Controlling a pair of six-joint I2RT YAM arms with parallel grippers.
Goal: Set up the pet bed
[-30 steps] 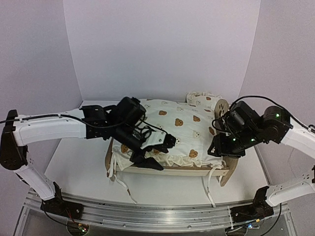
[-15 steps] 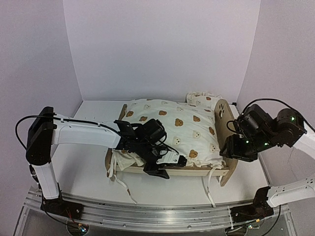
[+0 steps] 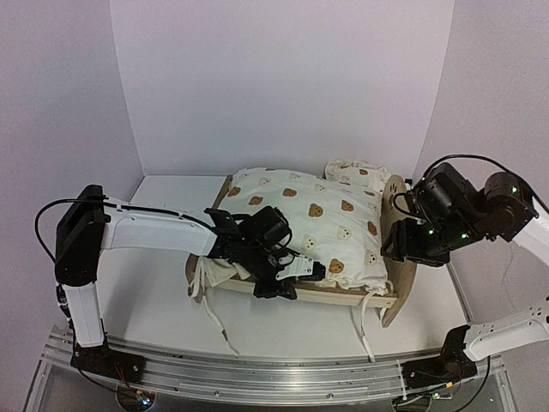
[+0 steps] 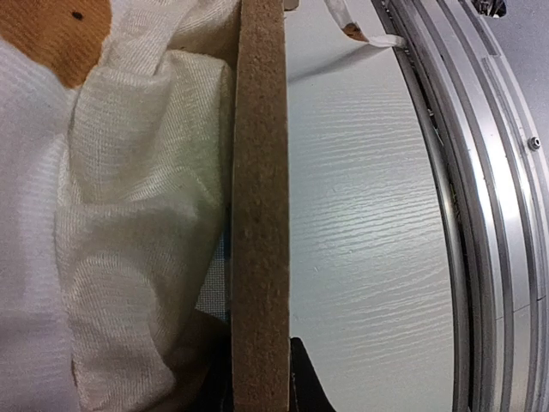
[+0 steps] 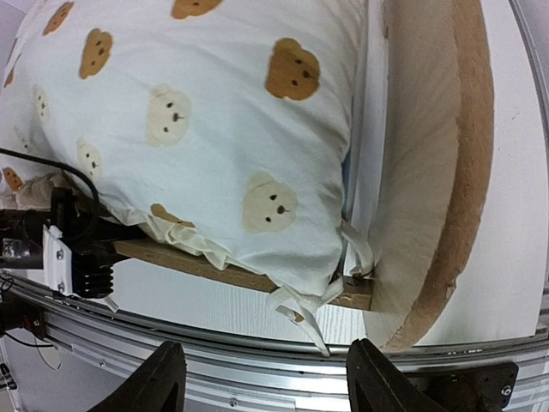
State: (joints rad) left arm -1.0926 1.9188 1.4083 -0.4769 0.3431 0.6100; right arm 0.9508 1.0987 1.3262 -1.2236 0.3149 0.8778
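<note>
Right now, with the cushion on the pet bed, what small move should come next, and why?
Probably move the open right gripper toward the small pillow, which lies behind the bear-print cushion by the headboard, not on it. The left gripper clamps the side rail as a brace.

White-shelled arms — black joints, small green lights.
</note>
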